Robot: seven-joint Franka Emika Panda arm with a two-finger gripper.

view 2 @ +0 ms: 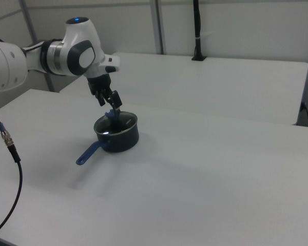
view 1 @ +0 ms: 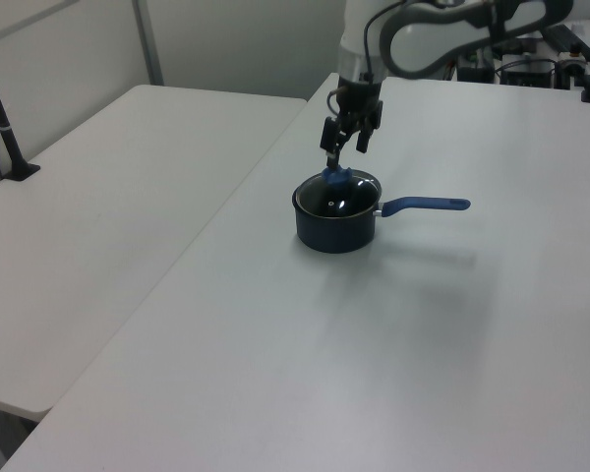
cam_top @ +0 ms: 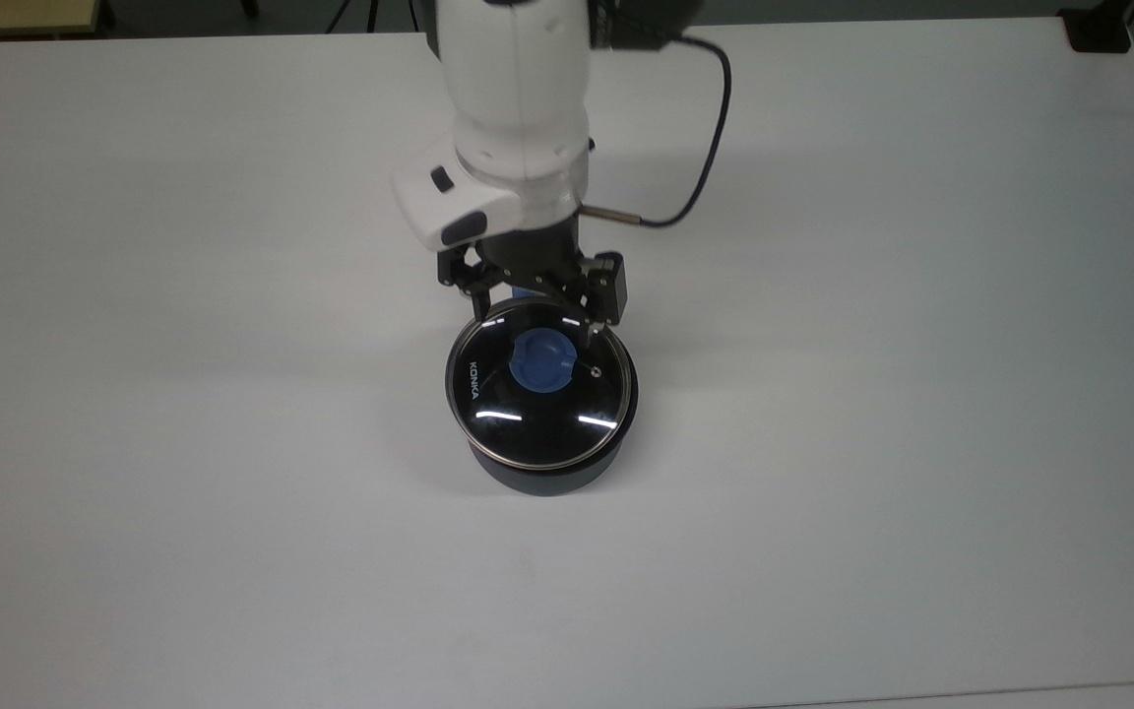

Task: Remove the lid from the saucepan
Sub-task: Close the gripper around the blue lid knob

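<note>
The saucepan [cam_top: 544,477] is a small dark navy pot in the middle of the white table, also seen in the left view [view 1: 334,224] and the right view [view 2: 119,138]. The lid [cam_top: 537,409], clear glass with a metal rim and white "KONKA" lettering, sits on it with its blue knob [cam_top: 540,361] in the centre. My gripper [cam_top: 535,323] hangs open just above the lid, on the handle side of the knob, touching nothing. In the left view the gripper [view 1: 344,155] is slightly above the knob [view 1: 335,177]. The blue handle [view 1: 428,205] sticks out sideways; in the top view my arm covers most of it.
A black cable [cam_top: 715,128] loops from the arm over the table's far part. A black clamp [cam_top: 1099,30] sits at the top view's top right corner. In the left view a second table [view 1: 108,197] adjoins, with a black post [view 1: 5,128] at its edge.
</note>
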